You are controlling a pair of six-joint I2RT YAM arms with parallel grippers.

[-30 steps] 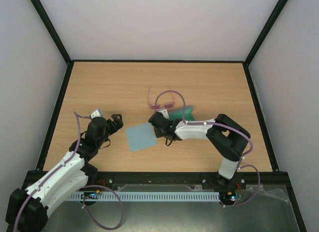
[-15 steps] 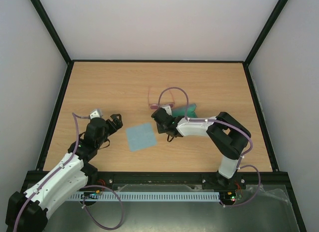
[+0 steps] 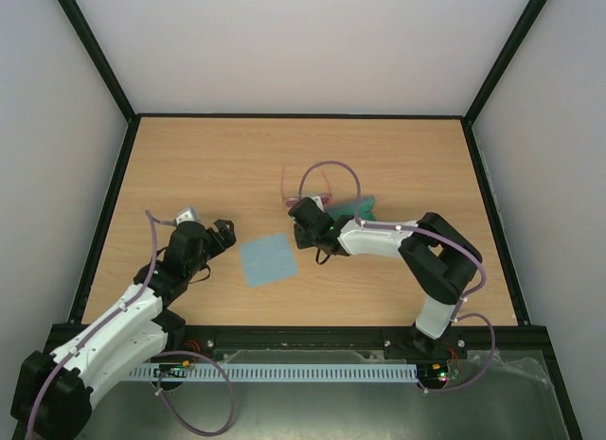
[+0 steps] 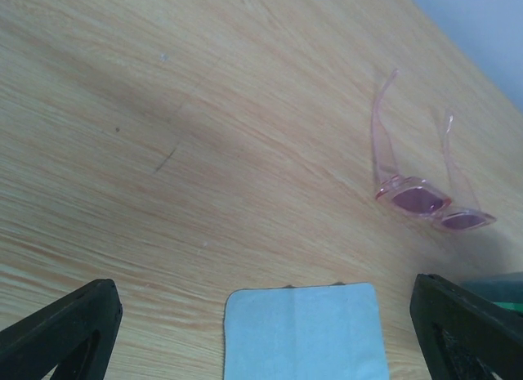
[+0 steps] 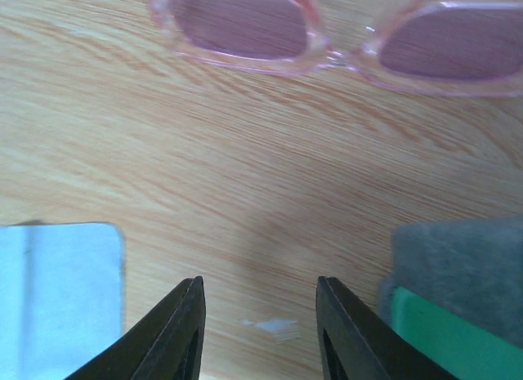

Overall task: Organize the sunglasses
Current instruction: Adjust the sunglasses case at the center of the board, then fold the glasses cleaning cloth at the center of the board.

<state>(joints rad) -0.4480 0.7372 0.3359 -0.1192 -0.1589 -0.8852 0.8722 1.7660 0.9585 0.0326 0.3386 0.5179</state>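
The sunglasses (image 3: pixel 305 190), thin pink frame with pinkish-purple lenses, lie unfolded on the wooden table near its middle. In the right wrist view they lie across the top edge (image 5: pixel 337 55). In the left wrist view they are at the right (image 4: pixel 431 202). My right gripper (image 3: pixel 301 218) is open and empty, low over the table just short of the lenses (image 5: pixel 260 286). My left gripper (image 3: pixel 222 234) is open and empty at the left, pointing toward the cloth; its wide-apart fingers (image 4: pixel 65 327) show in the left wrist view.
A flat light-blue cloth (image 3: pixel 268 259) lies between the two grippers, also in the left wrist view (image 4: pixel 306 335) and the right wrist view (image 5: pixel 57 302). A blue-grey case with green lining (image 3: pixel 356 211) lies to the right of the right gripper (image 5: pixel 458 274). A black frame edges the table.
My right gripper has moved a little farther from the base, closer to the sunglasses. My left arm has shifted slightly. Nothing was grasped.
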